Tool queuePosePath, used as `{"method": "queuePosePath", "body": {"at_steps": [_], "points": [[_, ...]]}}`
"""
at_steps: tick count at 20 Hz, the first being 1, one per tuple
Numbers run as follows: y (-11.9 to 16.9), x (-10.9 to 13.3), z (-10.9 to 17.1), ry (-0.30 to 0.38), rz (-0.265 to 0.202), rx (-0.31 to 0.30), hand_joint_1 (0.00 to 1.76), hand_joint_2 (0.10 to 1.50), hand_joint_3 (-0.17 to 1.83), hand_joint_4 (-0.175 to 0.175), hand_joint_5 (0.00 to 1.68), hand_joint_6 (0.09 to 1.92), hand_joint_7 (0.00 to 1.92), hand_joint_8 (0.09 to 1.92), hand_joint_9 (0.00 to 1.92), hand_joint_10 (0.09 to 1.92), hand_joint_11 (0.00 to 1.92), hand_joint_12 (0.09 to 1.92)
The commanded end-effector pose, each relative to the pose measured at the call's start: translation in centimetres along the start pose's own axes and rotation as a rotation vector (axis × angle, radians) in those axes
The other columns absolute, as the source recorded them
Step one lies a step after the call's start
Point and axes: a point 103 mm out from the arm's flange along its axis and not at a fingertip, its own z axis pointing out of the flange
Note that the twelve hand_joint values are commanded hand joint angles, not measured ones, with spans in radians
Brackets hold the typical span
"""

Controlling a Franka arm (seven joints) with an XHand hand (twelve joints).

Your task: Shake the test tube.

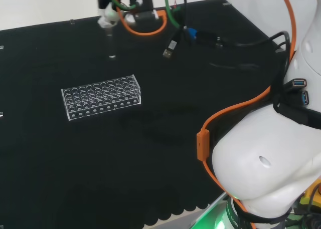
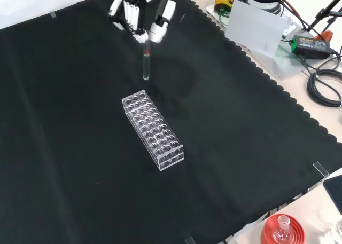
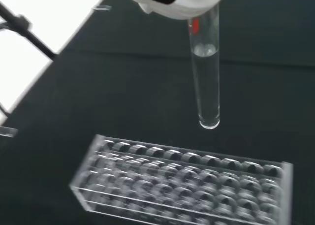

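- Right now rack (image 2: 153, 128) sits clear and empty on the cloth (image 2: 69, 148), just below the tube (image 2: 146, 67) in front view; nothing between them.
- Head view: orange and green cables (image 1: 150, 28) loop beside the hand, a connector (image 1: 169, 50) dangles near; white arm link (image 1: 271, 164) fills the right.
- Front view: red stand with a flask (image 2: 282, 229) off the cloth's near edge, power brick and cords (image 2: 315, 46) on the bench at right, well apart.
- Cloth is black with a scalloped edge.
- Hand (image 2: 140, 12) is above the cloth, fingers curled in and pinching the tube's top.
- Tube hangs upright, off the cloth; wrist view shows clear liquid in it and a red mark near the top.
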Motion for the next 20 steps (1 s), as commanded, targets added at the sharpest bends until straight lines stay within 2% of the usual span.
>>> {"method": "queuePosePath", "body": {"at_steps": [1,4,11,14,20], "points": [[-2.5,-6.3,-0.3,-0.06,0.147,0.014,1.42,0.98,-0.01,-0.175,1.25,0.53,1.39,0.58,1.24,0.36,0.48,1.36],[-2.2,-5.5,-0.5,-0.046,0.132,0.002,1.42,0.98,-0.01,-0.175,1.25,0.53,1.4,0.58,1.24,0.36,0.48,1.36],[-1.0,-1.1,0.0,0.02,0.051,-0.01,1.42,0.97,-0.01,-0.175,1.26,0.52,1.4,0.57,1.24,0.35,0.48,1.36],[-0.6,0.3,0.2,0.027,0.018,-0.007,1.42,0.97,-0.01,-0.175,1.26,0.52,1.4,0.57,1.24,0.35,0.48,1.36],[-0.8,0.4,0.5,0.02,0.015,0.003,1.42,0.97,-0.01,-0.175,1.26,0.52,1.4,0.57,1.25,0.35,0.48,1.36]]}}
